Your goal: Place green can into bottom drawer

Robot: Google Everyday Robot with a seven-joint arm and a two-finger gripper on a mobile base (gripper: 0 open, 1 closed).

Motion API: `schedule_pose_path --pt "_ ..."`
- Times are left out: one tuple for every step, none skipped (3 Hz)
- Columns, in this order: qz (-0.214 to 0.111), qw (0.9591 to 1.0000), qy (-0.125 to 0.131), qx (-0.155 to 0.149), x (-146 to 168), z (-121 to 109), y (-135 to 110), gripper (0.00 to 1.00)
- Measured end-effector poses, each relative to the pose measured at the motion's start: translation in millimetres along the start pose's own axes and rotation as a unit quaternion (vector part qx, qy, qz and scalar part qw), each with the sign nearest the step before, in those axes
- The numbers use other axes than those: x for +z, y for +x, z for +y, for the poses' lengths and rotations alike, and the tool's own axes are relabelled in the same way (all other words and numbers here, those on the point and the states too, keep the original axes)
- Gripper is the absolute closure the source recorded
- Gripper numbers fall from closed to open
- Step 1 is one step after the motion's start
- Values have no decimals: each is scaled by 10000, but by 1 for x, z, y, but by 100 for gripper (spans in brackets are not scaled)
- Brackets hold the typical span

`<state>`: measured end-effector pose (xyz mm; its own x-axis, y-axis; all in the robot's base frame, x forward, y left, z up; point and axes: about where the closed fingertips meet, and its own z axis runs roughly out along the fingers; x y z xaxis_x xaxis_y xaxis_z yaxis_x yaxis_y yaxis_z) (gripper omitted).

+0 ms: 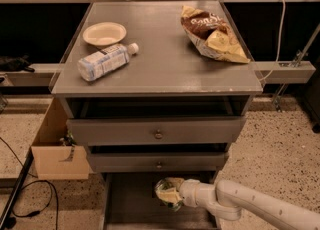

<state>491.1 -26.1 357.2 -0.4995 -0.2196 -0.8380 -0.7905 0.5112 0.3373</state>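
My gripper [169,194] reaches in from the lower right on a white arm and is shut on the green can [165,191], whose shiny green side shows between the pale fingers. It holds the can over the dark floor of the open bottom drawer [131,201], just below the front of the middle drawer. The can is off the drawer floor as far as I can tell.
Two upper grey drawers with round knobs [158,134] sit above. On the cabinet top lie a clear plastic bottle [105,61], a white bowl [104,33] and a chip bag [212,34]. A cardboard box [55,146] stands at the left on the floor, with cables beside it.
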Motion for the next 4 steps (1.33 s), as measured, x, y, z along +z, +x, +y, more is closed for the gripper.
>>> schedule_pose_path --pt "-321 9993 86 154 11 -52 43 100" --pt "-321 9993 84 154 11 -52 43 100" --pt "-263 9994 -23 220 22 -60 54 100" --pt "-187 9993 -93 308 34 -77 68 100"
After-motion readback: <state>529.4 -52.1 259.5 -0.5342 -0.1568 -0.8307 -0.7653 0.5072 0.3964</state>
